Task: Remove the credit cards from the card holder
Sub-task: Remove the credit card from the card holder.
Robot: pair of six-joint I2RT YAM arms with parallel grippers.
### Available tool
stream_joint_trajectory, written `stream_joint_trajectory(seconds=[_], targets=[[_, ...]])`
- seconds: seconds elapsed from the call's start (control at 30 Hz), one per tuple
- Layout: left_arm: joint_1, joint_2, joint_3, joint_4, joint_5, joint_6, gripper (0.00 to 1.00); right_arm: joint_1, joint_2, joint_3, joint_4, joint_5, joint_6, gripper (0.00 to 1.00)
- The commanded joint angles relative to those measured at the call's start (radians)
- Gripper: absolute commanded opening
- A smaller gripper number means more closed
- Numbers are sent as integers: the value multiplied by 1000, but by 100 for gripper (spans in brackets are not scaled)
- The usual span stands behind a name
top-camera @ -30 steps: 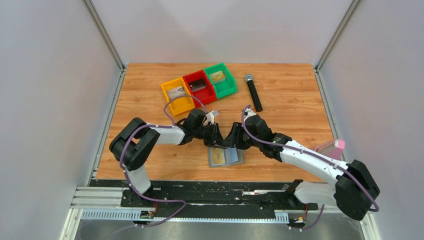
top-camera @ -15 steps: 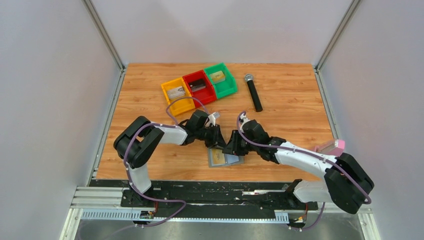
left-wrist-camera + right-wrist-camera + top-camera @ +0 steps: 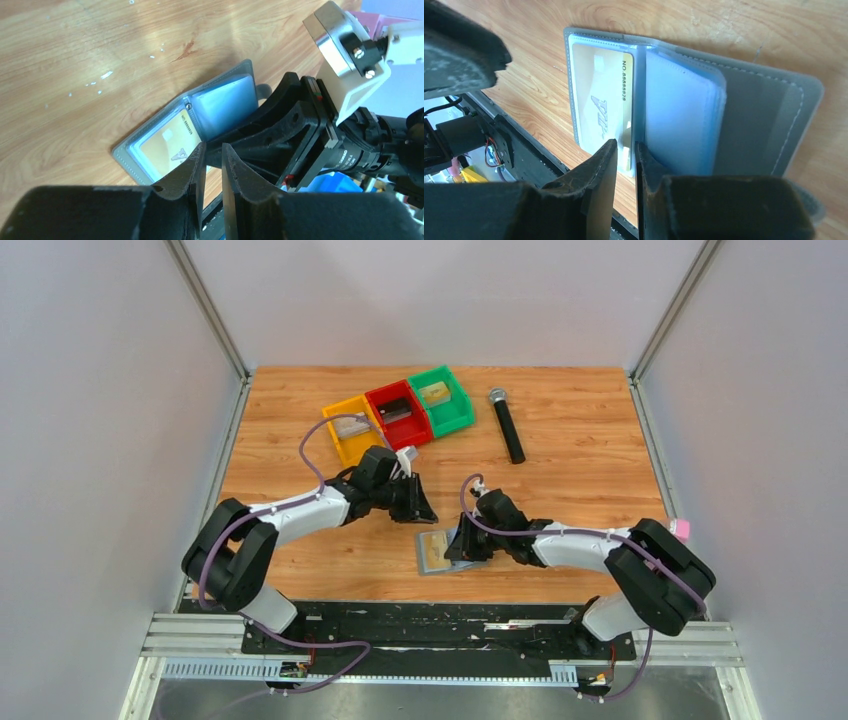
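Observation:
The card holder (image 3: pixel 440 554) lies open near the table's front edge, grey with clear blue sleeves. A tan-gold credit card (image 3: pixel 601 100) sits in its left panel and also shows in the left wrist view (image 3: pixel 165 145). The right panel's clear sleeve (image 3: pixel 681 115) looks empty. My right gripper (image 3: pixel 458 545) is low over the holder's middle. Its jaws (image 3: pixel 626 146) are nearly closed, a thin gap over the sleeve edge, nothing seen between them. My left gripper (image 3: pixel 418 504) hangs above and left of the holder, jaws (image 3: pixel 212 150) almost shut and empty.
Yellow (image 3: pixel 350 437), red (image 3: pixel 397 412) and green (image 3: pixel 441 398) bins stand at the back; a tan card (image 3: pixel 434 393) lies in the green one. A black microphone (image 3: pixel 507 426) lies right of them. A pink object (image 3: pixel 682 529) sits at the right edge.
My left gripper has pulled back up and left, off the card holder. My right gripper has moved down over the holder, with its arm folding lower.

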Motion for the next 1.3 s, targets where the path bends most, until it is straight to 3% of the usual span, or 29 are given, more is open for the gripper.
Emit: stream_joint_trajectory(seconds=[0.0, 0.6, 1.27], targets=[[-1, -68, -18, -96, -61, 69, 25, -11, 23, -8, 97, -29, 9, 21], [-3, 11, -123, 48, 29, 58, 19, -63, 68, -11, 148, -107, -13, 23], [-23, -37, -183, -20, -30, 81, 16, -88, 115, -52, 263, -166, 14, 21]])
